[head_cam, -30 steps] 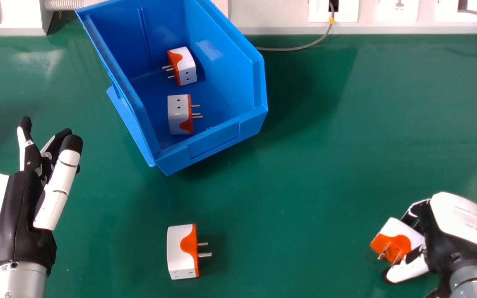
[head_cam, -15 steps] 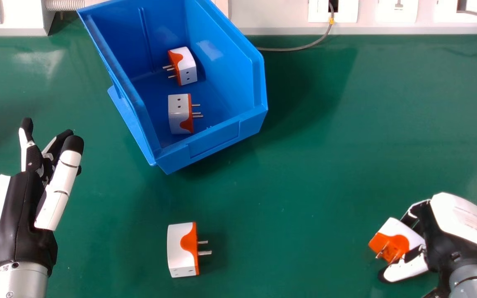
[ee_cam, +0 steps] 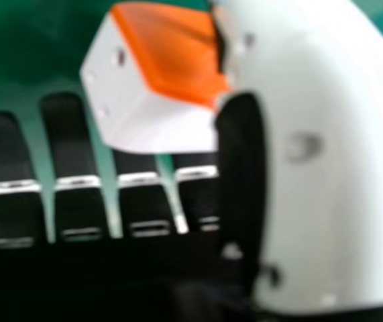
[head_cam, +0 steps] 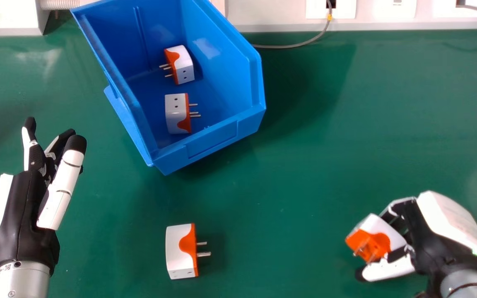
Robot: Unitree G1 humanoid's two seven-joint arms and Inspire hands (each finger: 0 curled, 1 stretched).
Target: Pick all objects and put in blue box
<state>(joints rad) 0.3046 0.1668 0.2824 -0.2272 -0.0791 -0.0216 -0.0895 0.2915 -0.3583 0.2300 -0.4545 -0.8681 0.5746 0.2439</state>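
Observation:
At the lower right of the head view, my right hand point(head_cam: 437, 240) is curled round a white and orange plug adapter point(head_cam: 381, 231), its prongs pointing toward the lower left. In the right hand view, the adapter point(ee_cam: 157, 121) is pinched between the thumb and fingers of my right hand point(ee_cam: 312, 161). Another adapter point(head_cam: 180, 252) lies on the table at lower centre, prongs to the right. Inside the blue box point(head_cam: 211, 140) are two more adapters, one near the back point(head_cam: 184, 66) and one nearer the front point(head_cam: 175, 114). My left hand point(head_cam: 19, 219) is at the left, fingers extended, holding nothing.
The green table point(head_cam: 325, 145) spreads between the box and my right hand. A white wall trunking point(head_cam: 271, 16) with sockets runs along the back edge, and a grey cable point(head_cam: 292, 45) hangs down onto the table right of the box.
My right hand has moved left with the adapter in its grasp. The left hand has stayed still, but the whole view has moved a little.

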